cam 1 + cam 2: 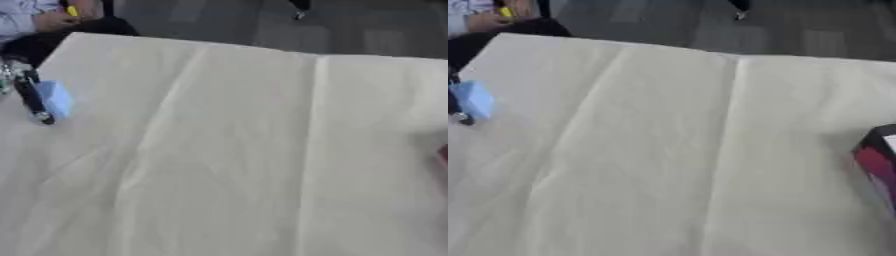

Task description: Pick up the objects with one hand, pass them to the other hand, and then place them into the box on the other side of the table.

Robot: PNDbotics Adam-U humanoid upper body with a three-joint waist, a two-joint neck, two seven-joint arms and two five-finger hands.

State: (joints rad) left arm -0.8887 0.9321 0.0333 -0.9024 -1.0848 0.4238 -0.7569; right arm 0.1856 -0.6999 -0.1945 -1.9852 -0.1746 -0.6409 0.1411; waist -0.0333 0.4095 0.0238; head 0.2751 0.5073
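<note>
Left eye view | L hand (26,92) at far-left edge, fingers on blue block (56,98), grip unclear | R hand unseen | box (878,160) far right | bring block to mid-table for handover.

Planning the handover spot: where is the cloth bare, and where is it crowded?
The cream cloth-covered table is bare across its whole middle, from the far edge to the near one. Things crowd only the sides: the left robot hand against a light blue block at the left edge, and a dark red box at the right edge.
</note>
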